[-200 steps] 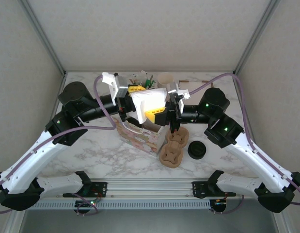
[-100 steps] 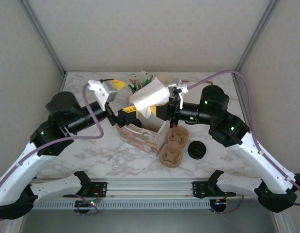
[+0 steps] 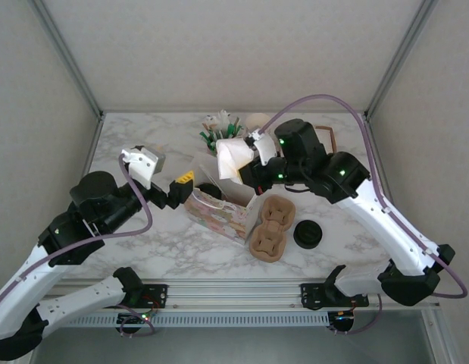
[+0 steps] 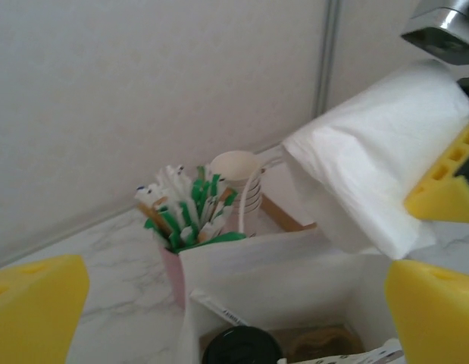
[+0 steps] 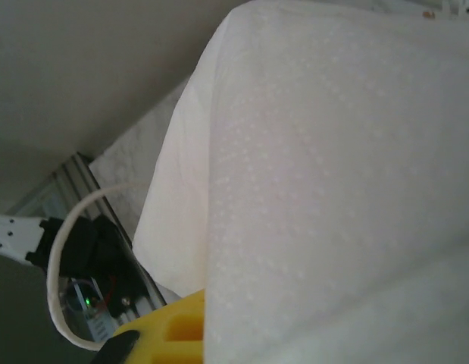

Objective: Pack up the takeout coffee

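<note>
The takeout coffee (image 3: 210, 189) stands inside the open paper bag (image 3: 223, 214), its black lid (image 4: 242, 347) showing at the bag's bottom. My left gripper (image 3: 182, 182) hangs just left of the bag, open, with nothing between its yellow fingers (image 4: 37, 315); in the left wrist view the left gripper (image 4: 236, 303) looks down into the bag's mouth. My right gripper (image 3: 249, 164) is above the bag's far edge, shut on a folded white napkin (image 3: 231, 155). That napkin (image 5: 332, 174) covers most of the right wrist view, next to one yellow finger (image 5: 166, 330).
A brown cardboard cup carrier (image 3: 270, 226) lies right of the bag, with a low black round item (image 3: 308, 234) beside it. Behind the bag stand a pink cup of green and white stirrers (image 4: 187, 216) and stacked cream cups (image 4: 238, 178).
My left gripper opened, let go of the napkin and drew back to the left, away from the bag. The right gripper kept the napkin and carried it down.
</note>
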### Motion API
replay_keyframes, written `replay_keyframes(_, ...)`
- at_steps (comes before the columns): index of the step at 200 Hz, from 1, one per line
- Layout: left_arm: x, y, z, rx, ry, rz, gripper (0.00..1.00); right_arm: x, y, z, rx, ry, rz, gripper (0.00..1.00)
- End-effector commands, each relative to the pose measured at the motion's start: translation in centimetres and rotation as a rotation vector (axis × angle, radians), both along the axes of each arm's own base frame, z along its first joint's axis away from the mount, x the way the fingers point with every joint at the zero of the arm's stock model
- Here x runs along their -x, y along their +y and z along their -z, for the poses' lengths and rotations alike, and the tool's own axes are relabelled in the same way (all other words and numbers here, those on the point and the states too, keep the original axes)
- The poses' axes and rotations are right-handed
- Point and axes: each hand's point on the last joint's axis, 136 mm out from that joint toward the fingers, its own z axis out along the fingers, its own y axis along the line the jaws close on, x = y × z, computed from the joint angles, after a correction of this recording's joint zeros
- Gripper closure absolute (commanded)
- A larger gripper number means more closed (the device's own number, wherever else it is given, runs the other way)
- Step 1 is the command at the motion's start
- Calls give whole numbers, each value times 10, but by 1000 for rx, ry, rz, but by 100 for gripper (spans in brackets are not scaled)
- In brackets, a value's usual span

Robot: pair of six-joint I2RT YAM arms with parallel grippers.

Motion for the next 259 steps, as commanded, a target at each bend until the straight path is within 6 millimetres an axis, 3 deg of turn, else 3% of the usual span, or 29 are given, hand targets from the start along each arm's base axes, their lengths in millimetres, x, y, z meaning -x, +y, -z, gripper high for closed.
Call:
replay_keyframes(1, -5, 15, 1, 7, 2, -89, 1, 14, -8, 19, 150, 5, -57, 100)
replay_keyframes(51, -12, 19, 8, -19, 23, -137, 2, 17, 7, 45, 314, 17, -128, 100)
replay_keyframes(84, -9, 27, 4, 6, 16, -156, 2, -1, 4, 64, 450, 12, -73, 100)
replay_keyframes(159, -9, 39, 7, 30, 39, -213, 3, -12, -2, 88, 598, -2, -57, 99)
replay_keyframes(173, -10, 38, 6, 32, 38, -215, 2, -5, -2, 92, 616, 8, -89, 95)
replay_keyframes(192, -11, 38, 6, 31, 38, -219, 2, 2, 2, 93, 628, -13, -121, 83)
replay_keyframes(221, -12, 38, 6, 28, 39, -220, 2, 0, 5, 79, 579, -69, -102, 61)
replay_keyframes(259, -13, 40, 6, 24, 37, -234, 2, -10, -4, 57, 555, -144, -26, 53)
